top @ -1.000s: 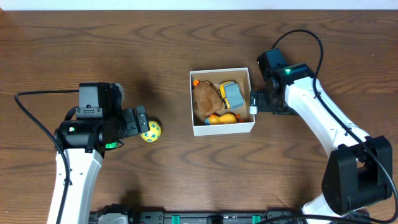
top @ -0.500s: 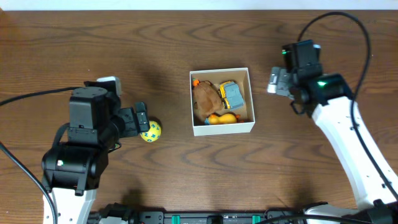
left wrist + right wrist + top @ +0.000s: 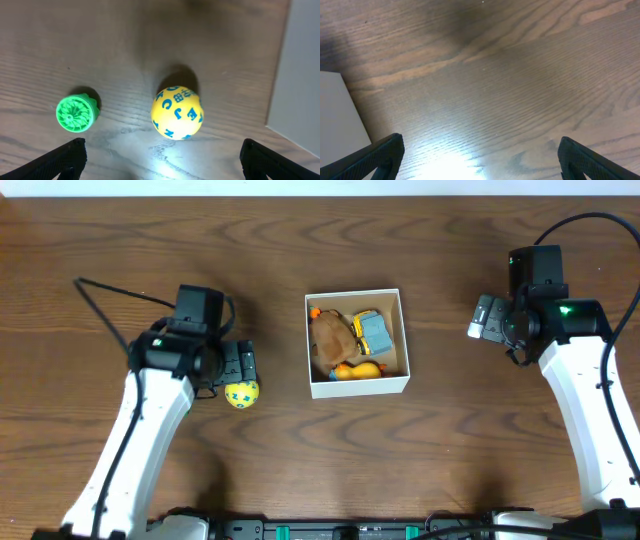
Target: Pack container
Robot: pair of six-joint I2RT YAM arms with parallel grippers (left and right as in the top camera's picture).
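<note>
The container point(image 3: 360, 388), a white-walled box, stands mid-table and holds a brown plush point(image 3: 330, 332), a yellow-and-grey toy point(image 3: 373, 329) and an orange duck point(image 3: 358, 370). A yellow ball with blue letters point(image 3: 241, 394) lies left of it; it also shows in the left wrist view point(image 3: 177, 112), next to a small green ribbed toy point(image 3: 76, 111). My left gripper point(image 3: 238, 365) hovers open well above both toys point(image 3: 160, 160), holding nothing. My right gripper point(image 3: 487, 318) is open and empty over bare wood point(image 3: 480, 155), right of the container.
The container's white wall shows at the right edge of the left wrist view point(image 3: 300, 75) and at the left edge of the right wrist view point(image 3: 337, 115). The dark wooden table point(image 3: 450, 450) lies all around.
My right gripper has drawn back to the right, away from the container's right wall. My left gripper has barely moved and sits right over the ball. The ball has not moved.
</note>
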